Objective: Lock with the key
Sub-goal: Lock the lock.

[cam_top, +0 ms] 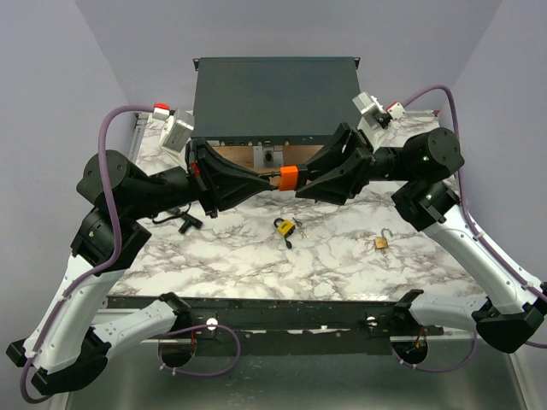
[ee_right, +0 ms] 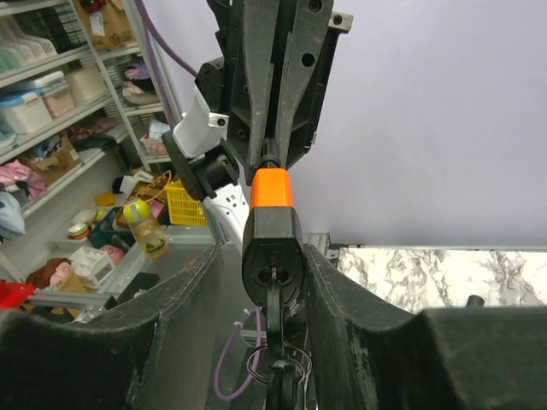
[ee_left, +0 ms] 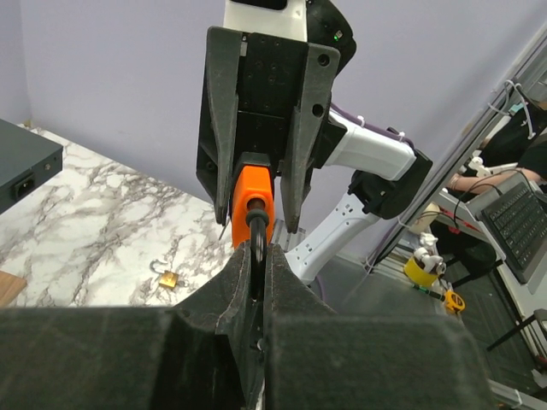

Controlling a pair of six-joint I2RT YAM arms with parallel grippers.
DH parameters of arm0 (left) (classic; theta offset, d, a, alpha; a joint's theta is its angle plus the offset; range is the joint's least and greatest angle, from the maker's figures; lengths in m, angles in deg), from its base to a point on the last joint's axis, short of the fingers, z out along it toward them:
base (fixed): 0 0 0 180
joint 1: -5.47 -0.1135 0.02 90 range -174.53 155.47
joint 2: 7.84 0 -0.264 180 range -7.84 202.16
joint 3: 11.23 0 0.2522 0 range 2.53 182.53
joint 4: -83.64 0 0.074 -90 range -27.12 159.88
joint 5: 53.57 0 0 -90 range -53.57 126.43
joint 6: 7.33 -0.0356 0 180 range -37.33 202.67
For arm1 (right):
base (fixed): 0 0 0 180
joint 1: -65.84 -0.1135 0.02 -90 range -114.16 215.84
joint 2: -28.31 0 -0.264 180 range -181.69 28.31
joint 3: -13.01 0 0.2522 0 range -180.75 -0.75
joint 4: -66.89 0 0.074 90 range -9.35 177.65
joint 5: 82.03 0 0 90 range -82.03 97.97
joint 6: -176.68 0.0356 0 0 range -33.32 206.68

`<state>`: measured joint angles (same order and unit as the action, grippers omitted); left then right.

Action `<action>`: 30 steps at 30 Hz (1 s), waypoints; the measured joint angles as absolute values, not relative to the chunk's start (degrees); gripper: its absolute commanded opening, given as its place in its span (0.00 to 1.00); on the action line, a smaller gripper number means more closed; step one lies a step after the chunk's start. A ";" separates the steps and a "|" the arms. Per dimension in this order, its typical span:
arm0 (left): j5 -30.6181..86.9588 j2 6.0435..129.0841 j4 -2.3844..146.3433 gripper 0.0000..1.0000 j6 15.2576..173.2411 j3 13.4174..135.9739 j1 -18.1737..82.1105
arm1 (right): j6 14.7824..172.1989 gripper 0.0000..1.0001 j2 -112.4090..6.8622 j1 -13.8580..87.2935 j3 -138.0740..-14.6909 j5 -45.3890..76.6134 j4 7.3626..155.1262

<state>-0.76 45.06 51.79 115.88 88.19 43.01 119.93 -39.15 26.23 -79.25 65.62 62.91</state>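
This looks like a mid-air handover: the left hand [ee_left: 255, 260] clenches the small orange-and-black padlock by its shackle, the right hand [ee_right: 272, 256] brackets it, grip unclear; next the right must clamp firmly before the left releases.

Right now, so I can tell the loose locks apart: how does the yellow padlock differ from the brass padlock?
Colour: the yellow padlock has a yellow-and-dark body; the brass padlock is plain gold-toned.
Place: the yellow padlock lies near the middle of the marble table, the brass padlock further right.
Shackle: the brass padlock's looks swung open; the yellow padlock's is too small to judge.
Both lie on the tabletop.
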 measured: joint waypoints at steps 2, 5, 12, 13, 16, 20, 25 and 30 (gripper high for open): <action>-0.98 45.08 51.88 0.00 116.10 88.19 42.96 | 119.65 0.40 -38.98 26.14 -78.72 65.47 63.35; -1.37 45.15 51.92 0.00 116.27 88.17 42.90 | 119.58 0.40 -38.65 26.05 -77.98 64.81 63.83; -1.79 45.19 52.73 0.00 116.52 87.06 42.57 | 119.82 0.45 -38.24 26.03 -77.70 63.65 63.96; -1.81 45.24 52.79 0.00 116.60 86.95 42.57 | 119.87 0.45 -38.13 26.03 -77.70 63.50 63.98; -1.98 45.30 53.12 0.00 116.65 86.86 42.59 | 120.17 0.40 -37.95 26.03 -77.70 63.24 63.94; -2.27 45.30 53.32 0.00 116.78 86.84 42.59 | 120.32 0.30 -37.93 26.03 -77.70 62.82 64.03; -2.66 45.28 54.00 0.00 116.82 86.49 42.57 | 120.57 0.11 -37.91 25.90 -77.70 62.27 64.49; -2.88 45.15 53.91 0.00 116.52 85.97 42.33 | 120.70 0.01 -37.91 25.79 -77.83 61.88 66.69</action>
<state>-2.88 45.15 53.91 116.52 85.97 42.33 120.70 -37.91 25.79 -77.83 61.88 66.69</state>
